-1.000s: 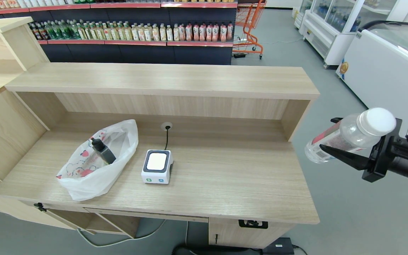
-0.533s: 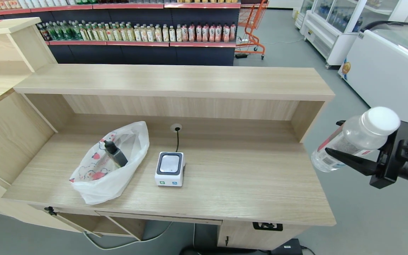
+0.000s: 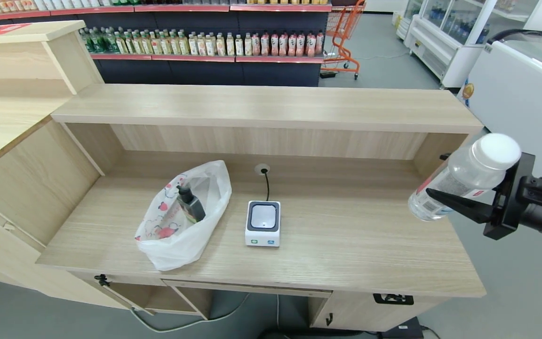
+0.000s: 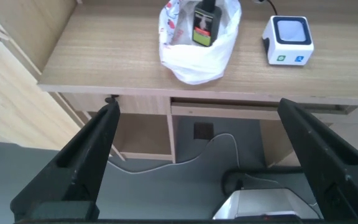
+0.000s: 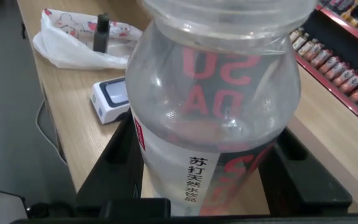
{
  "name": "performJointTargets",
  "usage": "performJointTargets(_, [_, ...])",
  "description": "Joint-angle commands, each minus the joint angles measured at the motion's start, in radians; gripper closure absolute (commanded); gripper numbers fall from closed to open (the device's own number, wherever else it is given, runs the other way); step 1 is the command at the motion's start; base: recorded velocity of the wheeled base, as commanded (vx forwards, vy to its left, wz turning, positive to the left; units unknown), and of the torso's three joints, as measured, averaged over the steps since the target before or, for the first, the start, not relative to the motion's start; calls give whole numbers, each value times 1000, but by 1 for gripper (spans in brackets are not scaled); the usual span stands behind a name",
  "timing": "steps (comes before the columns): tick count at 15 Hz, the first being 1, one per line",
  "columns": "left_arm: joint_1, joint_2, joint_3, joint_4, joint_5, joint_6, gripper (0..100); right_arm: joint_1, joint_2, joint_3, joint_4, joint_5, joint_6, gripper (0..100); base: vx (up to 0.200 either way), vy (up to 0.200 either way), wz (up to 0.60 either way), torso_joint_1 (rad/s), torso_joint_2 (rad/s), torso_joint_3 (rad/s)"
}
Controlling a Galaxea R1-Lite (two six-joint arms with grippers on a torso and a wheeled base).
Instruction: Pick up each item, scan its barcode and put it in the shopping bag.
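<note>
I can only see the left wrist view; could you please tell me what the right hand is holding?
Observer: The right hand is shut on a clear bottle with a white cap.
Operator: Where is it held?
Observer: In the air by the right end of the counter, well right of the scanner.
Operator: Is it upright?
Observer: No, tilted, with its base lowest and pointing toward the counter.

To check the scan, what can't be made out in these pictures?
Barcode on the bottle: too small, head view.
Lower half of the dispenser: hidden by the bag, head view.
Far finger of the right tool: mostly behind the bottle, head view.
Icons on the scanner: too small, head view.
</note>
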Motion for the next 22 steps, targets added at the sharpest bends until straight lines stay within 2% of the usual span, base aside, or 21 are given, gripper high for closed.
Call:
performJointTargets(1, [0, 0, 0, 0, -1, 5, 0, 0, 35, -14, 0, 8, 0, 100, 0, 200, 0, 7, -2, 2])
performJointTargets(4, [0, 0, 0, 0, -1, 6, 0, -3, 51, -7, -2, 36, -7, 100, 0, 200, 0, 2, 7, 4])
performJointTargets(6, [0, 0, 0, 0, -1, 8, 0, -18, 106, -6, -51, 65, -25, 100, 0, 200, 0, 2, 10, 2])
performJointTargets(9, [0, 0, 0, 0, -1, 6, 0, -66, 273, -15, -239, 118, -43, 100, 0, 200, 0, 2, -2, 4])
performJointTargets(12, [0, 0, 0, 0, 0, 5, 0, -74, 425, -58, -394, 138, -40, 100, 0, 0, 0, 0, 0, 0])
performJointTargets(15, [0, 0, 0, 0, -1, 5, 0, -71, 479, -75, -410, 160, -42, 100, 0, 0, 0, 0, 0, 0])
performJointTargets(22, [0, 0, 0, 0, 0, -1, 0, -29, 529, -144, -408, 217, -22, 100, 171, 0, 0, 4, 3, 2])
